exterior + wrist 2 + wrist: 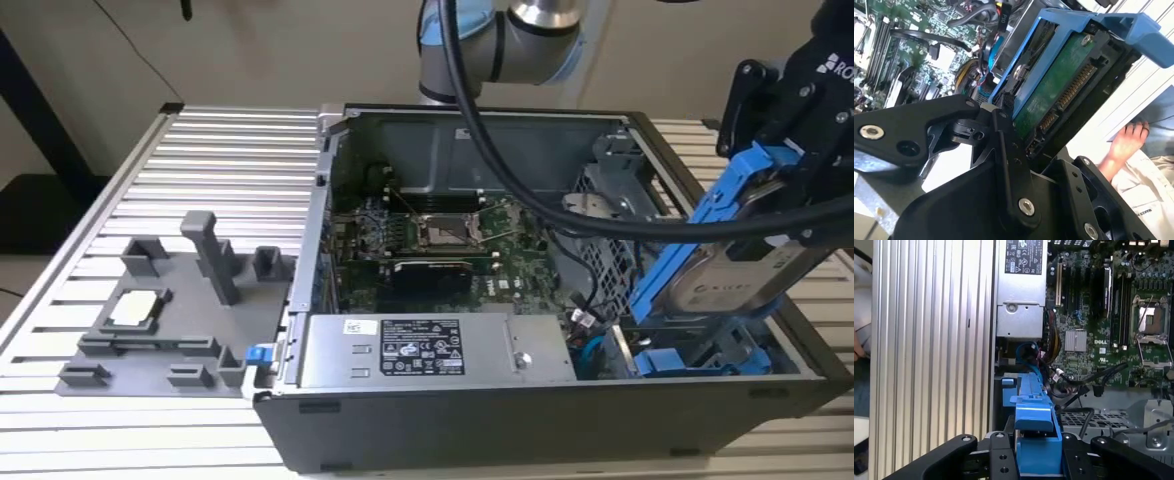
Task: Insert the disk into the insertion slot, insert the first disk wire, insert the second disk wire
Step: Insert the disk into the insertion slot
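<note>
The jaws clench the disk [731, 275] by its upper end; its long axis slants down toward the blue drive bay [694, 360] just below.

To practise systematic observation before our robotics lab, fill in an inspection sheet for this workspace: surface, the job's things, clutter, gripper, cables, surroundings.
Surface: ribbed metal table carrying an open computer case.
Job's things: disk in its blue carrier, tilted over the case's corner at the exterior view's right, not lying flat in a slot.
Clutter: grey fixture tray beside the case; power supply box inside it.
Gripper: gripper shut on the disk's carrier.
Cables: black arm cable crossing above the case; blue wire looped by the power supply box.
Surroundings: a person's hand and pale sleeve in the second wrist view.
</note>
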You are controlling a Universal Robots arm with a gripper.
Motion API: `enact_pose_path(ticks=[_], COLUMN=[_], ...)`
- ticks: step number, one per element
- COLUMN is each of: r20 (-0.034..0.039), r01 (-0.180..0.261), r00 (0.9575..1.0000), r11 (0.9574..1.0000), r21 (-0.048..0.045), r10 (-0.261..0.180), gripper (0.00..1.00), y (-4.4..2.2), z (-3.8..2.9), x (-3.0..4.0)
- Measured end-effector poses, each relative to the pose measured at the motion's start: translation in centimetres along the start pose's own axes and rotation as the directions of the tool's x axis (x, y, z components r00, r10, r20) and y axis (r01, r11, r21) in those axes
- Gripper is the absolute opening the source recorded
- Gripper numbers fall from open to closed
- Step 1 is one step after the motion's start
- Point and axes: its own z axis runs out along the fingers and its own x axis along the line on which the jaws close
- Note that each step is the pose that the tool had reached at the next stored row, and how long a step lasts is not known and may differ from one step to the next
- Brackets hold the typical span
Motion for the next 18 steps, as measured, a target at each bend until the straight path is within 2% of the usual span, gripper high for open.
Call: enact_pose_path(ticks=[12,18], r20=[0.0000,0.0069], r01=[0.000,0.000], r00=[1.0000,1.0000], r11=[1.0000,1.0000], r21=[0.0025,0.0027], r10=[0.000,0.000], gripper=[0.33,0.33], y=[-0.44,-0.89], z=[2.12,2.82], x=[0.00,0.02])
